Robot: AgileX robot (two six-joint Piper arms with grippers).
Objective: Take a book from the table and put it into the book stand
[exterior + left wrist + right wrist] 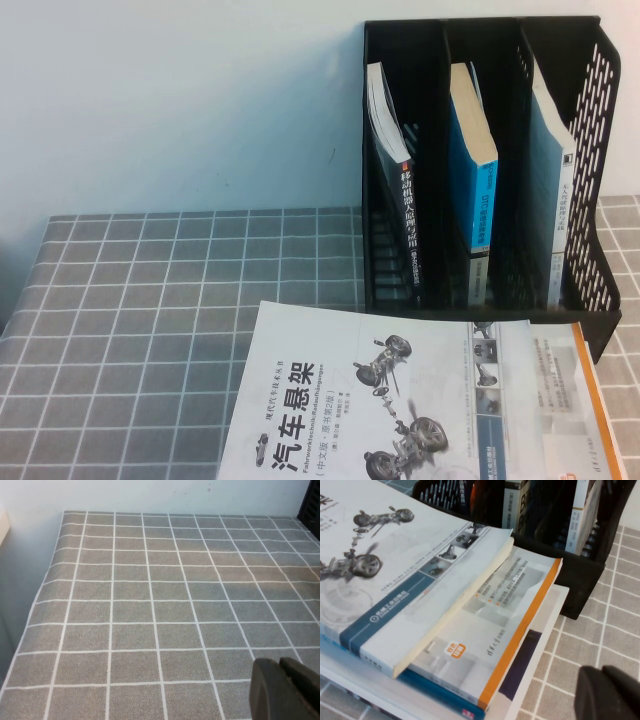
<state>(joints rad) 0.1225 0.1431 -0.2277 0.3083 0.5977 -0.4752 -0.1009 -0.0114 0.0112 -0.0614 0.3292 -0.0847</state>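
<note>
A stack of books lies at the table's front. The top book [370, 400] is white with car-suspension drawings; it also shows in the right wrist view [405, 575]. Under it lies an orange-edged book [560, 410] [495, 635]. The black book stand [480, 170] stands behind the stack with one upright book in each of its three slots. Neither gripper shows in the high view. My left gripper [286, 690] is shut and empty over bare tablecloth. My right gripper [610, 694] is shut and empty, beside the stack's right edge.
The grey checked tablecloth [150, 300] covers the table, with open cloth to the left of the stack. A pale wall [180, 100] rises behind the table. The stand's front lip [580, 580] sits right behind the stack.
</note>
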